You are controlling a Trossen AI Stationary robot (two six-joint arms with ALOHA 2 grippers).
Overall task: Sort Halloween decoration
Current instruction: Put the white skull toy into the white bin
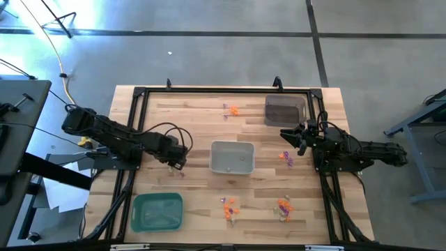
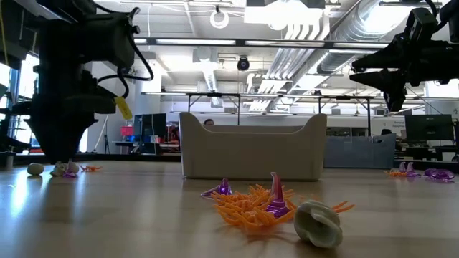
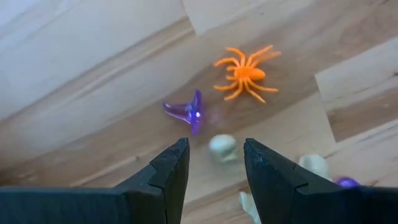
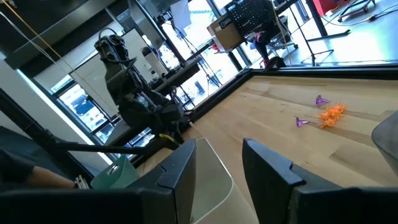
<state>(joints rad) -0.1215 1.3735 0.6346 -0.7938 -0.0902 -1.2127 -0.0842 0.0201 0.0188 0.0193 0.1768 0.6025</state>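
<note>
**Student:** Nearest the low camera, what is that heap?

**Arm:** Orange spiders tangled with a purple witch hat [image 2: 276, 201] and a pale skull [image 2: 319, 223], lying in front of the grey tray [image 2: 251, 147]. More Halloween decoration sits in small clusters around the wooden table [image 1: 195, 111]; one lies near the dark tray [image 1: 284, 110], another beside my right gripper [image 1: 291, 138].

**Student:** And your grippers?

**Arm:** Left gripper [image 3: 216, 162] hangs low with its fingers parted and nothing between them, poised over a small pale skull [image 3: 222, 148]. A purple hat [image 3: 186, 111] and an orange spider [image 3: 247, 74] lie just beside it. Right gripper [image 4: 219, 163] waits raised above the table, likewise parted and empty.

**Student:** What could go wrong?

**Arm:** Probably crowding. More pale pieces [image 3: 314, 165] lie just beside my right-hand finger; closing carelessly could catch two trinkets, or nudge the hat. A round skull may also squirt out from my fingertips. Mixed colours would then land in one tray, perhaps the green tray [image 1: 157, 212].
</note>
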